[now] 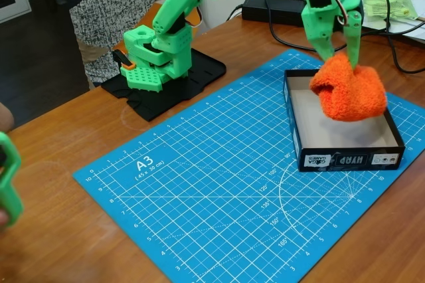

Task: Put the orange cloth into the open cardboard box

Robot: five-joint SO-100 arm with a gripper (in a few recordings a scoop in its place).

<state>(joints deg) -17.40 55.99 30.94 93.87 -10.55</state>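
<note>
The pincer [340, 56] points down at a slant at about one o'clock in the fixed view, its green fingers clenched on the top of the orange cloth [348, 90]. The cloth hangs directly beneath the fingertips, at six o'clock from them, bunched into a thick, fluffy lump with a fold across its upper face. It sits over the far end of the open cardboard box [302, 133], whose black walls and pale floor lie on the blue cutting mat [199, 196].
</note>
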